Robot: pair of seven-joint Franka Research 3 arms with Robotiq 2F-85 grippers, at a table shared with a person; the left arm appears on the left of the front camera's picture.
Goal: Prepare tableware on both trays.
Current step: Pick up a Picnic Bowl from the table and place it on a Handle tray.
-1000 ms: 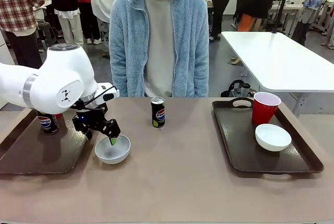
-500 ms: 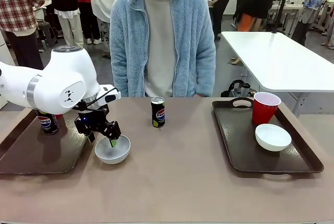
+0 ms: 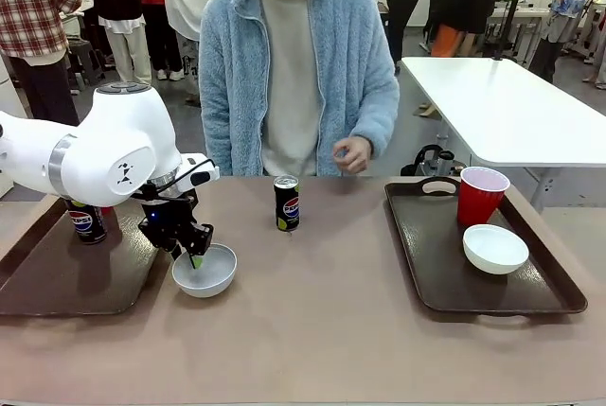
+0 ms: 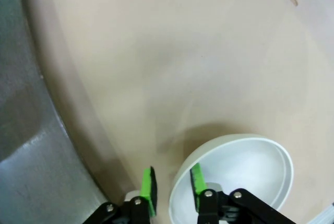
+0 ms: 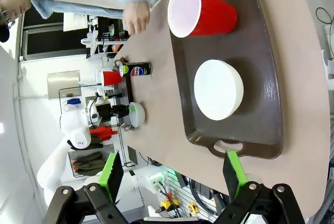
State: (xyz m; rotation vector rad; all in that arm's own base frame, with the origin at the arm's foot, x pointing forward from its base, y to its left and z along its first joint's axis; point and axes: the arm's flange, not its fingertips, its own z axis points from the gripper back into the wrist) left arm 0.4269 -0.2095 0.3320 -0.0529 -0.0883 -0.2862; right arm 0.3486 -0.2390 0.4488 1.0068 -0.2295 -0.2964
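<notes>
- The left pincer point(image 3: 190, 256) sits at the far-left rim of a white bowl point(image 3: 204, 271) on the table point(image 3: 331, 330), just right of the left tray point(image 3: 57, 283).
- In the left wrist view the left pincer point(image 4: 172, 192) has one green pad inside the bowl point(image 4: 235, 177) and one outside, the rim between them. The jaws are still part open and closing, and a clear gap shows on the outer side, so the rim is not yet clamped.
- The left arm hides much of the left tray; a black soda can point(image 3: 87, 223) stands on it, partly covered by the arm, with a bit of red just beside it that is too hidden to name.
- A second soda can point(image 3: 286, 203) stands on the bare table in front of the person, whose hand point(image 3: 352, 153) hangs above the far edge.
- The right tray point(image 3: 473, 288) carries a red cup point(image 3: 481, 195) upright at its far end and a white bowl point(image 3: 495, 248) nearer.
- In the right wrist view the right pincer point(image 5: 175, 174) hangs above the table with jaws wide apart, holding nothing; the right tray point(image 5: 261, 88), cup point(image 5: 201, 12) and bowl point(image 5: 218, 89) lie below, the scene rolled sideways.
- A red cup point(image 5: 110, 78) shows small in that view, beyond the middle can point(image 5: 134, 69).
</notes>
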